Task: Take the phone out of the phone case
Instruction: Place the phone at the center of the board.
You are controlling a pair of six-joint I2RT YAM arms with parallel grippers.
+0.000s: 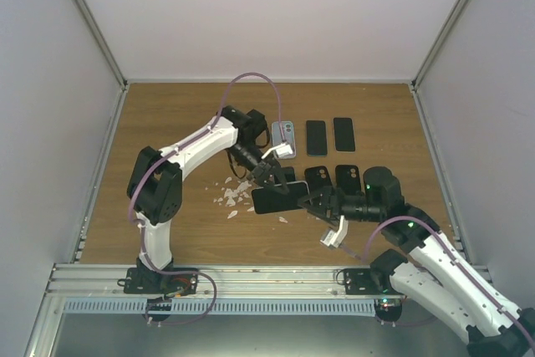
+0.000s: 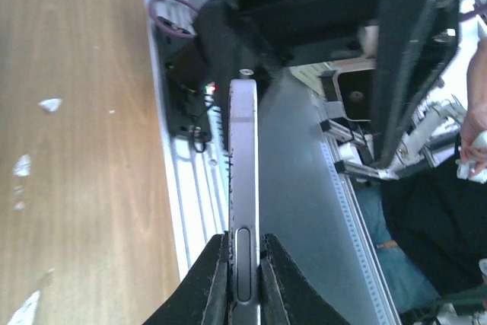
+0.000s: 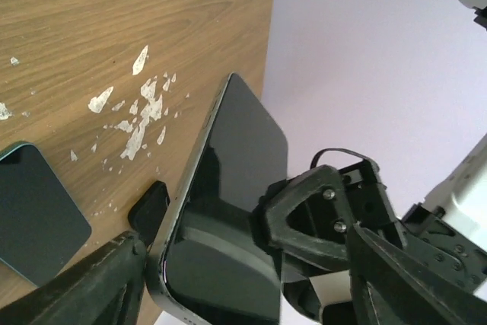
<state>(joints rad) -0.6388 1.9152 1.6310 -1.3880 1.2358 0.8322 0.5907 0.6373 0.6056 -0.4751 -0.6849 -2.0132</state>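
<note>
A phone (image 1: 276,199) with a dark screen and a grey rim is held off the wooden table (image 1: 184,123) near the middle. I cannot tell the case apart from the phone. My left gripper (image 1: 269,176) is shut on its long edge. In the left wrist view the phone (image 2: 243,157) is edge-on, and the fingers (image 2: 215,288) pinch it at a side button. My right gripper (image 1: 313,201) is open at the phone's right end. In the right wrist view the phone (image 3: 232,188) stands between the spread fingers (image 3: 91,287). The left one touches its back, the right one stays clear.
White flakes (image 1: 229,198) litter the table left of the phone. A silver-backed phone (image 1: 283,133) and several black phones or cases (image 1: 316,137) (image 1: 343,134) (image 1: 348,176) lie behind and to the right. Grey walls enclose the table. A metal rail (image 1: 251,277) runs along the front.
</note>
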